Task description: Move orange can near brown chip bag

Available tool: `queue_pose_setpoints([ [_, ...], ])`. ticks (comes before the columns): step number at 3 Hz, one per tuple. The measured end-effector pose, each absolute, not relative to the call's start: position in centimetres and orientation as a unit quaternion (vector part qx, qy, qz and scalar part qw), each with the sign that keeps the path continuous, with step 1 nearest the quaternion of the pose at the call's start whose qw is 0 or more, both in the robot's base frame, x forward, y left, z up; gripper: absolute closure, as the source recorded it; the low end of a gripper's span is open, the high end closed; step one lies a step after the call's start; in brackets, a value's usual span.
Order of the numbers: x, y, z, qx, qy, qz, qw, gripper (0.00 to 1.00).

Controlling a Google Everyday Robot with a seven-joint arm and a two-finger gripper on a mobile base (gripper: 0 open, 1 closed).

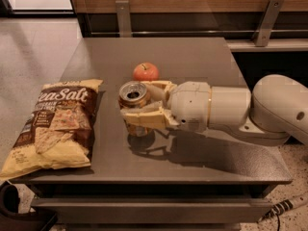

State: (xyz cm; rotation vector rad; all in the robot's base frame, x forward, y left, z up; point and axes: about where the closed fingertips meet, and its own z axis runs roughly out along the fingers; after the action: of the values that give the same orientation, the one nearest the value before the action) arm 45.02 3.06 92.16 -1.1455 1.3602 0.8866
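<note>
The orange can is upright, its silver top showing, held between the cream fingers of my gripper. The gripper is shut on the can and holds it just above the grey table, over its own shadow. The arm reaches in from the right. The brown chip bag with "Sea Salt" lettering lies flat at the table's left front, a short gap left of the can.
A red-orange apple sits on the table just behind the can. A wooden wall with metal brackets runs along the back. The table's front edge is close below the bag. A cable lies on the floor at right.
</note>
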Motion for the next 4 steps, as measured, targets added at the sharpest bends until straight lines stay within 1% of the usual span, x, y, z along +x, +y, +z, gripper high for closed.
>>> queue_pose_setpoints([
  [2, 45.5, 6.1, 88.6, -0.512, 0.563, 0.411, 0.502, 1.00],
  [3, 45.5, 6.6, 87.8, -0.513, 0.561, 0.422, 0.495, 1.00],
  [4, 45.5, 6.6, 88.0, -0.513, 0.561, 0.422, 0.495, 0.87],
])
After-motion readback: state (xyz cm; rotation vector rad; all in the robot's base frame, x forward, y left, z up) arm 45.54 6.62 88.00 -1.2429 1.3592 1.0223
